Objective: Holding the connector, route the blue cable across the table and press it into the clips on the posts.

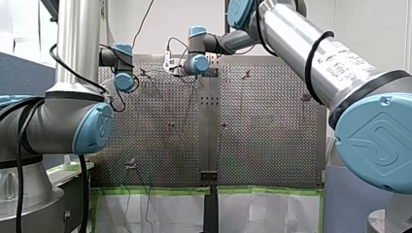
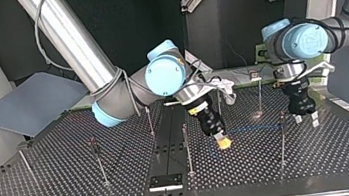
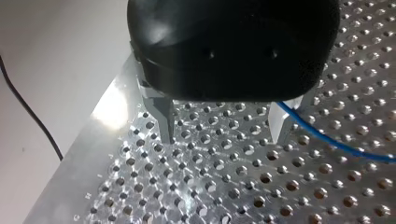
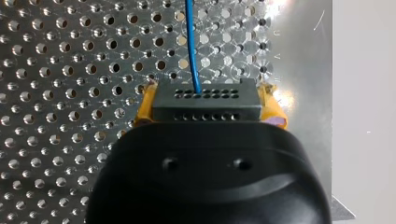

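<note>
Clamped in my right gripper (image 2: 224,142): black rectangular connector (image 4: 205,103), thin blue cable (image 4: 190,46) leading straight ahead over perforated metal table (image 3: 233,186). Passes just beside one finger of my left gripper (image 3: 224,133), spread wide, empty.

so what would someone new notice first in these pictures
The blue cable stands out: it leaves a black connector clamped in my right arm's yellow-padded jaws, near the top view's middle. It runs over the perforated table toward my left arm's jaws, open at that view's right, passing beside one finger. Thin posts stand around them.
</note>
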{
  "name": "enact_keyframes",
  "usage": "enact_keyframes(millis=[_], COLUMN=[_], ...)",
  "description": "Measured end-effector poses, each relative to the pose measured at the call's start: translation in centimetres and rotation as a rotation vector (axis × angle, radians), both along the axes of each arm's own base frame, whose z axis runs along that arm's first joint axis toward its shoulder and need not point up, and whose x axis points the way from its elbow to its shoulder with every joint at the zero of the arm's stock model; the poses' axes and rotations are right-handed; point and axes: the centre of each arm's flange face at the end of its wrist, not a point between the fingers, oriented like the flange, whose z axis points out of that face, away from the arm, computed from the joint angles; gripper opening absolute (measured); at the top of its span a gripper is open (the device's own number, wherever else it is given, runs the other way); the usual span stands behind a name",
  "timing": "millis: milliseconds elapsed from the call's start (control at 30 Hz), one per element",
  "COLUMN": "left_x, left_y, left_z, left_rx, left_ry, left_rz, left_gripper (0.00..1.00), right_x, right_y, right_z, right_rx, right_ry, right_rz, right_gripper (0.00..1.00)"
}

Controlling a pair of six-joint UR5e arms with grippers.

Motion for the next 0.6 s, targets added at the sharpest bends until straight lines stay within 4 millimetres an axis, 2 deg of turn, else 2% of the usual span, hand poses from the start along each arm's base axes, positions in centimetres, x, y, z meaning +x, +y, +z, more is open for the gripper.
enact_keyframes(millis=[333, 600], left_x=[-4.1, -7.4], left_y=[-1.8, -3.5], left_z=[0.7, 0.3], left_rx=[-0.018, -0.047], left_ry=[0.059, 0.110], left_rz=[-0.012, -0.087], left_gripper=[1.00, 1.00], right_x=[-0.5, -1.0], right_y=[-0.8, -1.6], right_z=[0.0, 0.0], right_rx=[0.003, 0.004], right_ry=[-0.001, -0.002], right_rz=[-0.026, -0.044], right_gripper=[0.00, 0.00])
